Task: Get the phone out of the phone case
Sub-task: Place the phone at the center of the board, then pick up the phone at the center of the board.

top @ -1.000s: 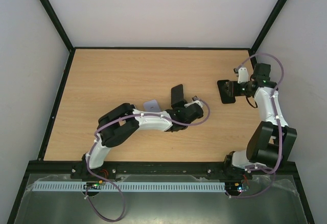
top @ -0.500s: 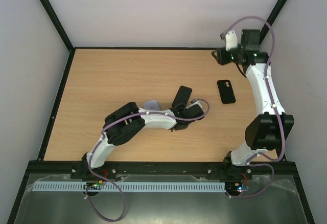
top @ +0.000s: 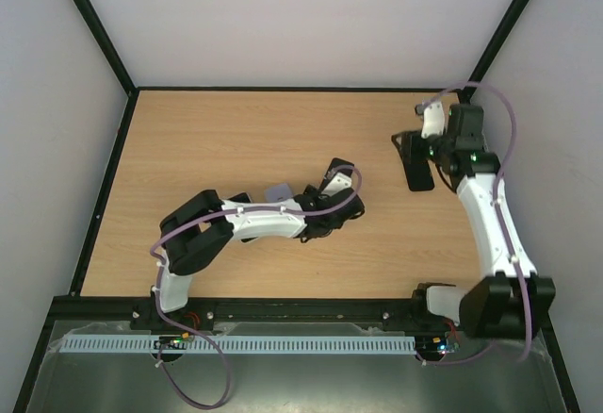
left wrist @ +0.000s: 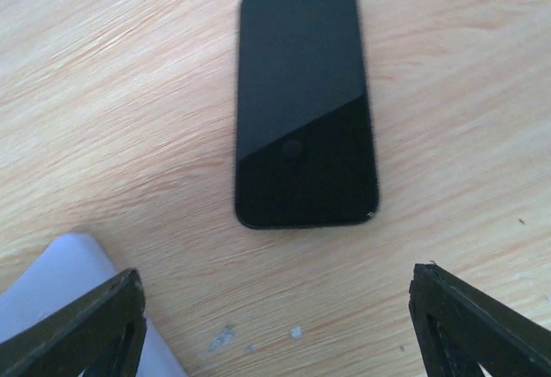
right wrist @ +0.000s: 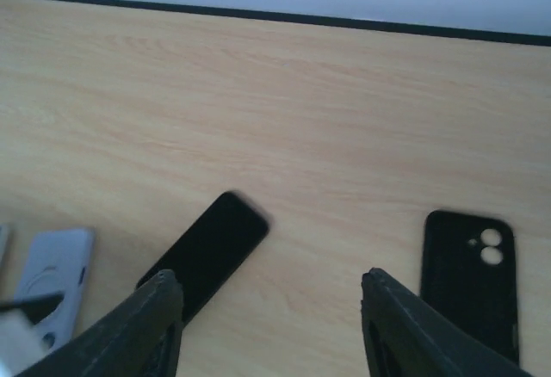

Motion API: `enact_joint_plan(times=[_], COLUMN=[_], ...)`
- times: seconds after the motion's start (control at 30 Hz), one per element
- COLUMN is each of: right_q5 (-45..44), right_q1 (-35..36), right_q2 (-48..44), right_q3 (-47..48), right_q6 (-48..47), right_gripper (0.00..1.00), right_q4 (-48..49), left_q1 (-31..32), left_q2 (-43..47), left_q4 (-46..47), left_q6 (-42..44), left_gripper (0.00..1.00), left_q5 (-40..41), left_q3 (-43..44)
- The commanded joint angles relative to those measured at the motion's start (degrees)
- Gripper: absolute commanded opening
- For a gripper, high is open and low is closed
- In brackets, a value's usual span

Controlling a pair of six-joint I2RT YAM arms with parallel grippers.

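Observation:
The black phone [left wrist: 306, 101] lies flat and bare on the wooden table, screen up; it also shows as phone [right wrist: 207, 252] and phone [top: 343, 170]. My left gripper [left wrist: 275, 334] stands open just short of the phone's near end, touching nothing. The black phone case [right wrist: 469, 282] lies empty on the table to the right, its camera holes showing, also seen as case [top: 421, 177]. My right gripper [right wrist: 269, 287] hovers open above the bare table between phone and case, at the case's far end in the top view [top: 409, 144].
A lavender case [right wrist: 52, 278] lies on the table beside the left arm's wrist, also seen as lavender case [top: 278, 191] and lavender case [left wrist: 60, 291]. Black frame rails edge the table [top: 236, 130], with white walls behind and at both sides.
My left gripper opened and let go of the phone, which went from tilted up to flat on the table. The right arm swung back down from the far corner to over the black case.

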State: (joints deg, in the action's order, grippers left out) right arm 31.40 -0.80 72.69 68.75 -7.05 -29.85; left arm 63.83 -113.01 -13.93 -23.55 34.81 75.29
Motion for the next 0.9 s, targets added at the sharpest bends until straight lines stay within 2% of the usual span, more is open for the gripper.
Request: enact_joint_plan(times=[0.0,0.1,0.23,0.33,0.43,0.67,0.87], right_q5=[5.7,5.5,9.4,8.3,7.9,6.9,7.6], right_q1=[-0.2,-0.2,-0.3,-0.3,-0.3,-0.3,-0.3], right_q2=[-10.0,-13.2,-19.6,-26.7,-30.5,-30.4,-30.7], right_q3=[-9.1,-14.7,-20.9,-28.7,-30.2,-30.4,-30.8], right_q6=[3.4,7.9,7.3,9.4,10.5,10.2,10.3], right_gripper=[0.57,0.60,0.61,0.69,0.70,0.70,0.70], right_q4=[6.1,7.1,10.8,18.4,19.7,19.7,20.1], left_q1=[-2.9,-5.2,-9.1,-12.9,-15.9,-18.2,-19.4], left_q2=[1.7,4.2,8.8,9.7,8.9,2.6,2.1], left_q4=[-13.8,-16.1,-14.1,-15.3,-17.6,-28.0,-26.8], left_q6=[-14.0,-17.0,-18.7,-18.9,-20.0,-27.3,-30.4], left_gripper=[0.83,0.84,0.99,1.00,1.00,0.99,0.97], left_q5=[1.5,-3.9,-12.1,-15.0,-18.6,-22.8,-25.5], left_q3=[3.9,3.1,-0.9,-1.5,-0.6,6.9,5.5])
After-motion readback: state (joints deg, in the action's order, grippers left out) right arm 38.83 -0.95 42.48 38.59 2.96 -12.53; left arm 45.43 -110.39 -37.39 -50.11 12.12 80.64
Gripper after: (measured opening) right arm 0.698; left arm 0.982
